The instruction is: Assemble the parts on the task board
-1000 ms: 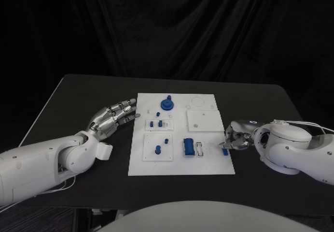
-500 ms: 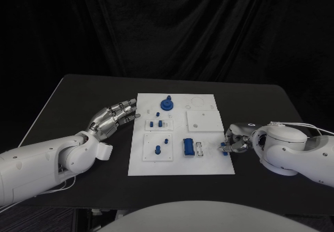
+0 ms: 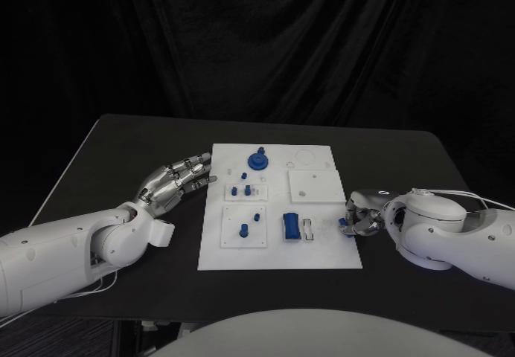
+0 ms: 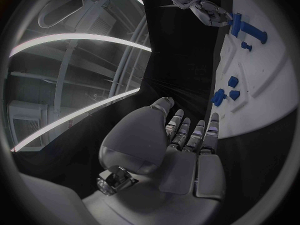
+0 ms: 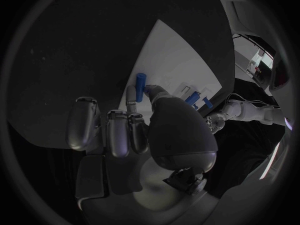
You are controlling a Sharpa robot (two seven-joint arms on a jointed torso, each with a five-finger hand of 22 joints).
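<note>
Blue part point(image 5: 141, 79) pinched in right hand point(image 3: 365, 213) fingers at task board point(image 3: 322, 256) right edge | held since a second ago, insertion pending | left hand point(image 3: 177, 181) spread, idle.

White task board point(image 3: 322, 256) mid-table; small blue parts point(image 3: 291, 225) on it.
</note>
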